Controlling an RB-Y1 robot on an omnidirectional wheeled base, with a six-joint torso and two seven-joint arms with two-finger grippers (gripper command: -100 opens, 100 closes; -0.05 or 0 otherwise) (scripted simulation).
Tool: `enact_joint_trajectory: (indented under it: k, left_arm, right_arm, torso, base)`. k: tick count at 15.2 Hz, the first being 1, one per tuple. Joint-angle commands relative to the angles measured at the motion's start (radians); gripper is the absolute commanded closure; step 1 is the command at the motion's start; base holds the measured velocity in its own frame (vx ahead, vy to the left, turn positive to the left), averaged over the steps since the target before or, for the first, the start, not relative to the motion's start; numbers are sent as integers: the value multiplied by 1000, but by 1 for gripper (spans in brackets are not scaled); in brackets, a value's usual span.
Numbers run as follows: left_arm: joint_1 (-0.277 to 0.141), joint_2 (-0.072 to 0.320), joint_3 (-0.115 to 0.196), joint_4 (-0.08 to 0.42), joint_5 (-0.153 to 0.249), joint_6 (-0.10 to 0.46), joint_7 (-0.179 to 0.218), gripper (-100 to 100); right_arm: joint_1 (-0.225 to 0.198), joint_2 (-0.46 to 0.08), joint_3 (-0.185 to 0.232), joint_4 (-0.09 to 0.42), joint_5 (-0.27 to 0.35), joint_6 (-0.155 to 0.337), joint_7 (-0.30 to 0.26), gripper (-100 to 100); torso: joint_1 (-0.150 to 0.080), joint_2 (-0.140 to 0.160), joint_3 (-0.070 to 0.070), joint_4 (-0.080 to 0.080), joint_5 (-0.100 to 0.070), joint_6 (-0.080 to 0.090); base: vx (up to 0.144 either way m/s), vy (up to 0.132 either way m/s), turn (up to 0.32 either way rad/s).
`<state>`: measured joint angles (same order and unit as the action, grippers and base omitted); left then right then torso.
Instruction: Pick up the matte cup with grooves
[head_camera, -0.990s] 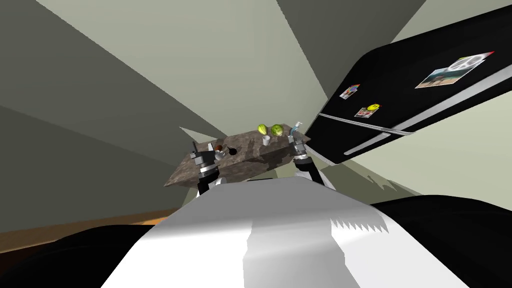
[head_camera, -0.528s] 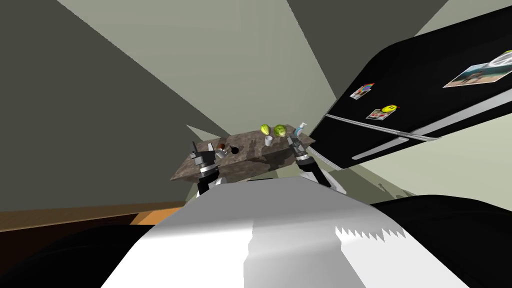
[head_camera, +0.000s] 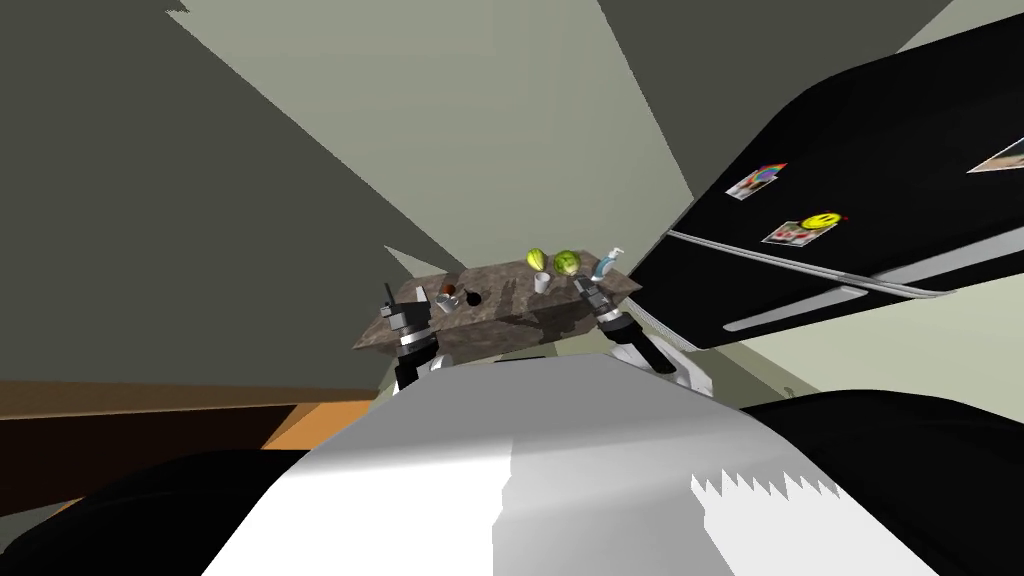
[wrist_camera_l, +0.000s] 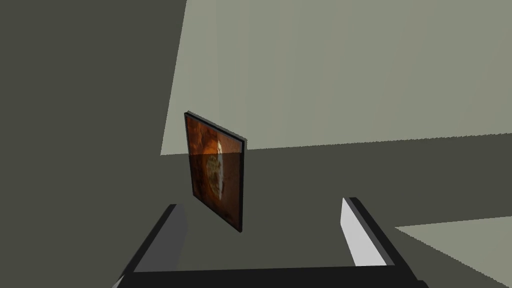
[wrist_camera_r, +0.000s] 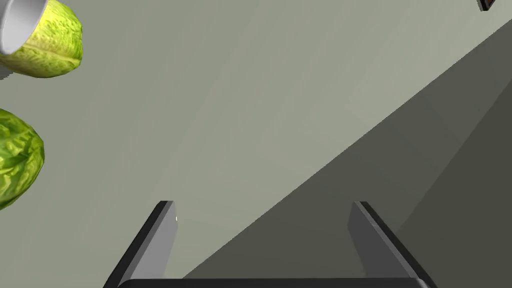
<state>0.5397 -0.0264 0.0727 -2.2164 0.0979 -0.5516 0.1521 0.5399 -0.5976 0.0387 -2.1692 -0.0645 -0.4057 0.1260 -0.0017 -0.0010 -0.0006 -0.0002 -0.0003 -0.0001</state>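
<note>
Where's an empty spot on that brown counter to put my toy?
The bare middle of the counter, between the small dark thing and the white cup. The front strip looks bare too. Crowded: the far corner with two lettuces and a bottle.

light: hard and directional, no glare | walls: pale green lit planes against dark olive shaded ones, hard straight edges | counter (head_camera: 500, 285): dark shadow patch on its near half (far half lighter) | left tool (wrist_camera_l: 261, 202): 1 finger lit white, the other grey in shade | head lens: walls splay to the corners, view rolled
</note>
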Motion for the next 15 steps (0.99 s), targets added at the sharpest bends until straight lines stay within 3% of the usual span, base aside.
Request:
enact_joint_trajectory:
  k: [1, 15]
  left_arm:
    - [0, 0, 0, 0, 0, 0, 0, 0]
    - [0, 0, 0, 0, 0, 0, 0, 0]
  right_arm:
    - [8, -50, -3, 12, -6, 9, -6, -100]
    - [30, -347, -10, 50, -24, 32, -26, -100]
  torso:
    - [0, 0, 0, 0, 0, 0]
    - [0, 0, 0, 0, 0, -1]
  base:
    - [6, -21, 158]
    - [4, -19, 120]
